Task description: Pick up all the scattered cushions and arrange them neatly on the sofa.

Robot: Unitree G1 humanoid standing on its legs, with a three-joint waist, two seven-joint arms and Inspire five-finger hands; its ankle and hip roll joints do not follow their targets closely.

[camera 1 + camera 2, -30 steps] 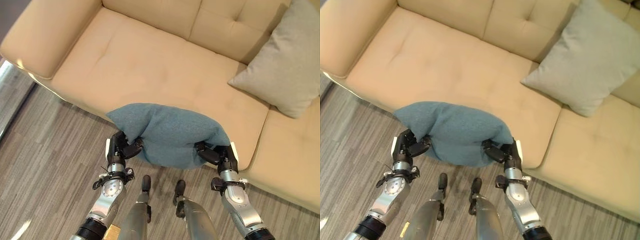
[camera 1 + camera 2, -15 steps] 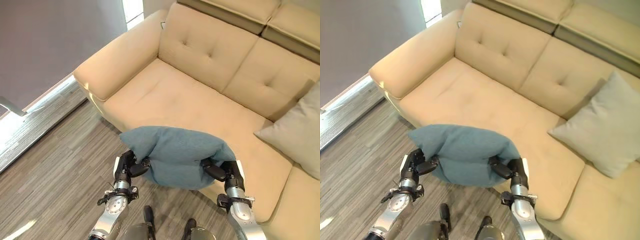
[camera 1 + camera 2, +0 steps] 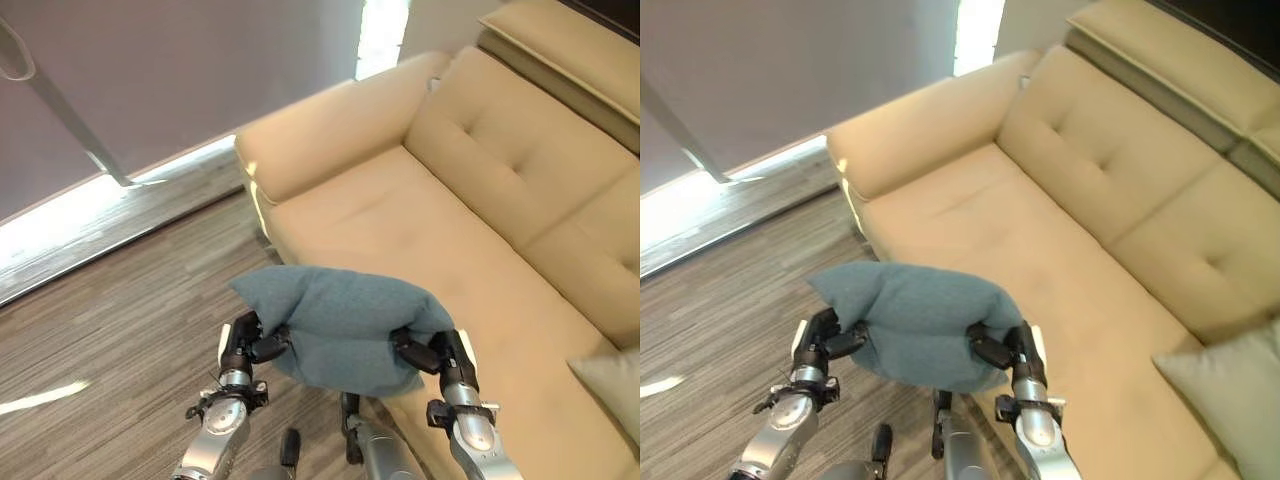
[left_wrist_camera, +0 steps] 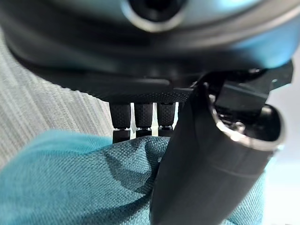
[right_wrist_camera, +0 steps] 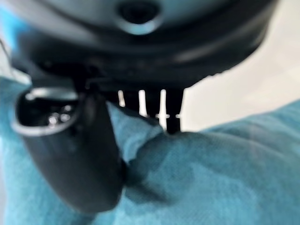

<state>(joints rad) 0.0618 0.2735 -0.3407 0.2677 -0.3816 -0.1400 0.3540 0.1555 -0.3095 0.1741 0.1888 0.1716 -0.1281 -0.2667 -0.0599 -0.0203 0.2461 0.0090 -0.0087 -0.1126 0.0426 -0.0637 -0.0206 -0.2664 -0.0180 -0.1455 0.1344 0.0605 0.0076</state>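
You had the soft teal-blue woven fabric cushion (image 3: pixel 345 325) pinched at its two ends, left hand (image 3: pixel 243 348) and right hand (image 3: pixel 441 357) both clamped on it, above the floor before the beige leather sofa (image 3: pixel 480 220). It looked light and squashy, bunching where gripped.

We see daylight entering through a bright opening (image 3: pixel 383 30) beyond the sofa (image 3: pixel 480 230), laying glare along the floor (image 3: pixel 130 320).

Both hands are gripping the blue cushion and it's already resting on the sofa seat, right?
Not quite. Both the left hand and right hand do grip the blue cushion, but the left eye view shows it held up in front of the sofa, not resting on the seat.
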